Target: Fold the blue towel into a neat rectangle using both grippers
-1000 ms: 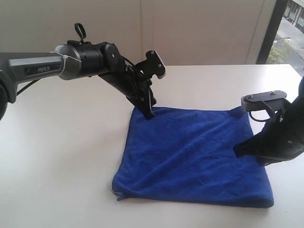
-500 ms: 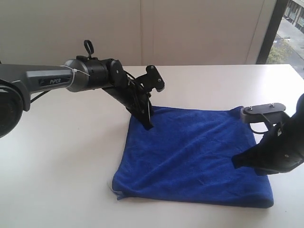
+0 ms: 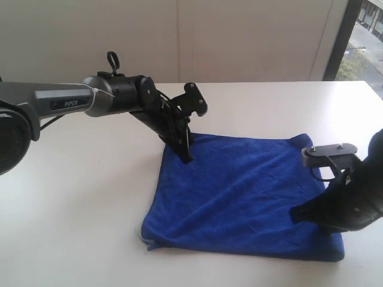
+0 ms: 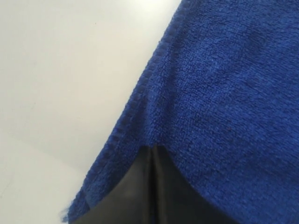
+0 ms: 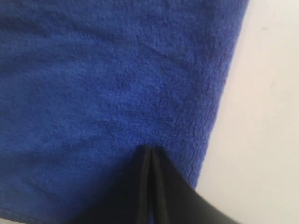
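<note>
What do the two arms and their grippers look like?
Left arm: grey tube marked PiPER, then black joint housings, a white tie, black cables and a black loop on top. Left gripper: flat dark grey-black jaw plates tapering to a point. Right arm: black shell with a grey screwed plate and a black cable. Right gripper: same dark plates.

The towel (image 3: 239, 197) is plain royal blue, the table (image 3: 72, 197) white.

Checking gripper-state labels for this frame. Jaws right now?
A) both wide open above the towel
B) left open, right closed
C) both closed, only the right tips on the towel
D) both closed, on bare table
C: each wrist view shows the plates meeting with no gap, with the left gripper held above the blue towel and only the right gripper tip-down on it near an edge.
</note>
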Motion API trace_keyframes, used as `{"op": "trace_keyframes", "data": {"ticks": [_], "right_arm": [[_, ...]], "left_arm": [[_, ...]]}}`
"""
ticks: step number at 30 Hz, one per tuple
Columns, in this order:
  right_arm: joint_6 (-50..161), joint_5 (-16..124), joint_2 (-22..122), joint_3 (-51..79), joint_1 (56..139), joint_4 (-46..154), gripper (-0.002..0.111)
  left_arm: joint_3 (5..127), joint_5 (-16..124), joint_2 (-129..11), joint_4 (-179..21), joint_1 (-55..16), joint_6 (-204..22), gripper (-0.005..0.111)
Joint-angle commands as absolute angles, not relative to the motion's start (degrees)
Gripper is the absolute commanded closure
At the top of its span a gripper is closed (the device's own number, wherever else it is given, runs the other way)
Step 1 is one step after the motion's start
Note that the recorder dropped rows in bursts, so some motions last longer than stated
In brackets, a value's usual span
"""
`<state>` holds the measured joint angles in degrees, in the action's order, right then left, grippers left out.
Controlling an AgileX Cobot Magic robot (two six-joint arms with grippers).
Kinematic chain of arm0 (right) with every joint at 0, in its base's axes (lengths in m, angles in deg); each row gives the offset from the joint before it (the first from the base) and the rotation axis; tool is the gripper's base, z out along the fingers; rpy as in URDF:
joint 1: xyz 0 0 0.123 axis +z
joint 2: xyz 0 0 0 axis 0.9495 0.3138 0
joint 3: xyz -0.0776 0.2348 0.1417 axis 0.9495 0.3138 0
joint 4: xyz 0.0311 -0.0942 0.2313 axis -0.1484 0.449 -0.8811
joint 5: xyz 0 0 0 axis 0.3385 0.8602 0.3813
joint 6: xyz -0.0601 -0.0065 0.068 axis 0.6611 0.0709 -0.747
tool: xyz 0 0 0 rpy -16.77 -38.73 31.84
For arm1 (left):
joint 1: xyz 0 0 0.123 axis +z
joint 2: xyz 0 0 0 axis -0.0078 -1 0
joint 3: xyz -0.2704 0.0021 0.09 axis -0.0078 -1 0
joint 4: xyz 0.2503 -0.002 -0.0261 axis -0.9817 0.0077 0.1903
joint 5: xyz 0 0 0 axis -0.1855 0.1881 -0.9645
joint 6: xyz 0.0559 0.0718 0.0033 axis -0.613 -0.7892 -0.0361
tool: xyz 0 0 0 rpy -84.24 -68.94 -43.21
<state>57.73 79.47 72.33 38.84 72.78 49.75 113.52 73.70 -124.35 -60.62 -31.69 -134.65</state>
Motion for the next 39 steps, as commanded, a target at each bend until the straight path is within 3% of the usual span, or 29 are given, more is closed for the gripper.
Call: {"op": "trace_keyframes", "data": {"ticks": [1, 14, 39], "right_arm": [[57.56, 80.11, 74.38, 39.70, 72.85, 49.46, 0.108], [49.80, 89.07, 74.51, 39.59, 72.85, 58.23, 0.108], [57.26, 83.61, 63.93, 40.54, 74.67, 49.80, 0.108]], "left_arm": [[113.46, 74.92, -124.77, -60.45, -31.66, -134.22, 0.107], [113.46, 75.14, -124.77, -62.81, -31.66, -133.95, 0.107], [113.46, 72.98, -119.54, -62.21, -31.66, -132.62, 0.107]]}}
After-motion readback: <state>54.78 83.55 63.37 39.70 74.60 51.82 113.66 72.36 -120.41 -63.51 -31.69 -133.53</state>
